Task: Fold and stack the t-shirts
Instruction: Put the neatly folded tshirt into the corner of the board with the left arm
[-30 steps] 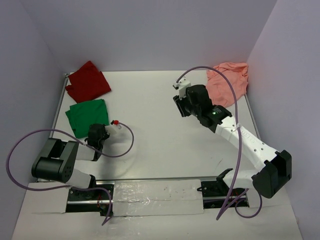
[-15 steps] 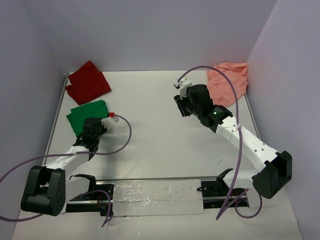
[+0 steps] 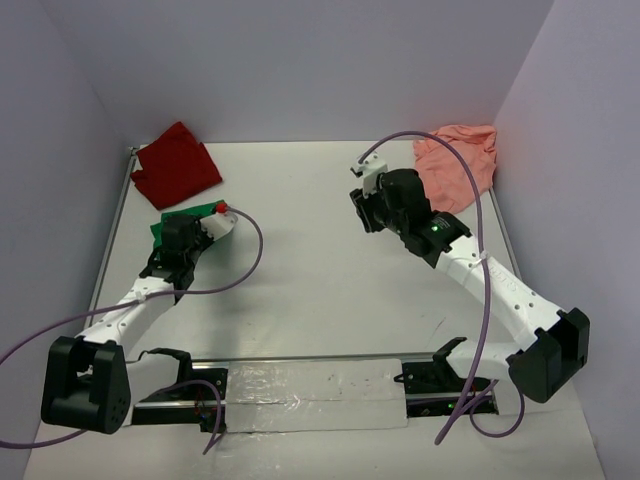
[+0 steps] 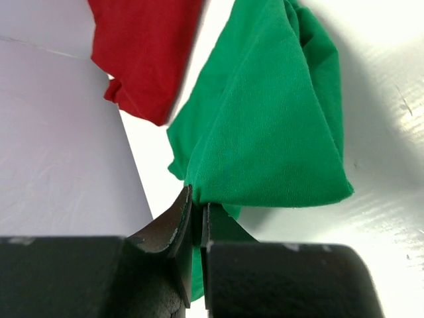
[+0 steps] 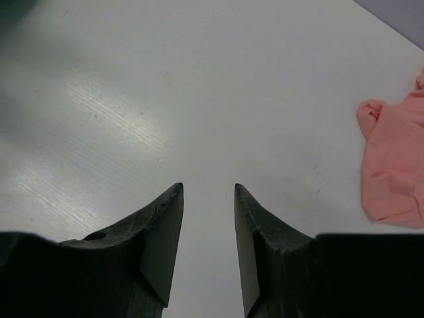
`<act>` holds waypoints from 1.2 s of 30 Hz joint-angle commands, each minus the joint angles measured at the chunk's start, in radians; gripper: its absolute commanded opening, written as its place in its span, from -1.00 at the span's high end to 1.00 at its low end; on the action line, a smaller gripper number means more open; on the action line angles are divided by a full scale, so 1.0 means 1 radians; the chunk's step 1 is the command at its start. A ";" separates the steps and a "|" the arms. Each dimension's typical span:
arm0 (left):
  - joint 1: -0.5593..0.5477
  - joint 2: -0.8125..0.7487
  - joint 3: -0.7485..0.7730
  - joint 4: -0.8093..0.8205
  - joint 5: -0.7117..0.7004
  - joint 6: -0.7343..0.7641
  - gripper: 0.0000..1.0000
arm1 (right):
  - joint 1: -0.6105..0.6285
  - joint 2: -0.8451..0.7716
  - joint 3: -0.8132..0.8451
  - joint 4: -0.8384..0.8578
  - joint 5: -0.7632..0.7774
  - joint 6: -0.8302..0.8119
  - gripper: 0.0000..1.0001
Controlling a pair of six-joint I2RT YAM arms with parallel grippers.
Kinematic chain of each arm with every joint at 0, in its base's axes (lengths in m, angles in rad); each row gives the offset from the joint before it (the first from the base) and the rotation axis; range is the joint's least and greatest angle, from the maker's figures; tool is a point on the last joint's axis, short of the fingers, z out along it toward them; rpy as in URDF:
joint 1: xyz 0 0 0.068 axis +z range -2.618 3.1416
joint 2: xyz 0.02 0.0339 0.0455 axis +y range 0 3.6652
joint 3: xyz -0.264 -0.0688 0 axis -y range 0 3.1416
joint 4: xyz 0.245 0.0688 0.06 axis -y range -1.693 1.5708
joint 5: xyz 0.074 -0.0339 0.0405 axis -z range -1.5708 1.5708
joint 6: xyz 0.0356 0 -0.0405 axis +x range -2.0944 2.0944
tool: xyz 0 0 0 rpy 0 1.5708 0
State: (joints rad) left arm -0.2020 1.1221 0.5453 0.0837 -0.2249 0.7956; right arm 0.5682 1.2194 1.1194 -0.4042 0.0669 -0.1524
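The green t-shirt (image 4: 265,119) hangs bunched from my left gripper (image 4: 197,199), which is shut on an edge of it well above the table. From above, only slivers of green (image 3: 162,230) show around that gripper (image 3: 178,232). The dark red t-shirt (image 3: 175,165) lies folded at the far left corner, just beyond the green one; its near edge (image 4: 146,53) shows in the left wrist view. The salmon pink t-shirt (image 3: 458,165) lies crumpled at the far right. My right gripper (image 5: 209,189) hovers open over bare table, left of the pink shirt (image 5: 394,165).
Purple walls close in the table (image 3: 300,270) on the left, back and right; the left wall (image 4: 59,132) stands close beside my left gripper. The right arm (image 3: 470,265) stretches diagonally across the right half. Cables loop from both arms.
My left arm has stretched away from its base toward the red t-shirt, carrying the green shirt's edge so the cloth bunches up under it. The right arm has hardly moved.
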 commanded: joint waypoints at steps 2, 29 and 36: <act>0.001 -0.001 0.024 -0.012 0.012 -0.006 0.91 | -0.014 -0.037 0.002 0.028 0.007 0.007 0.12; 0.156 0.523 0.495 0.229 0.049 0.002 0.92 | -0.030 0.072 0.037 0.054 0.082 -0.012 0.12; 0.228 0.936 1.078 0.234 0.044 -0.001 0.92 | -0.031 0.152 0.046 0.064 0.128 -0.029 0.12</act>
State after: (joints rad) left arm 0.0013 1.9625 1.3975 0.2367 -0.1959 0.7982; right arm 0.5434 1.3582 1.1255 -0.3859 0.1497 -0.1673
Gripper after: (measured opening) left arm 0.107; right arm 0.441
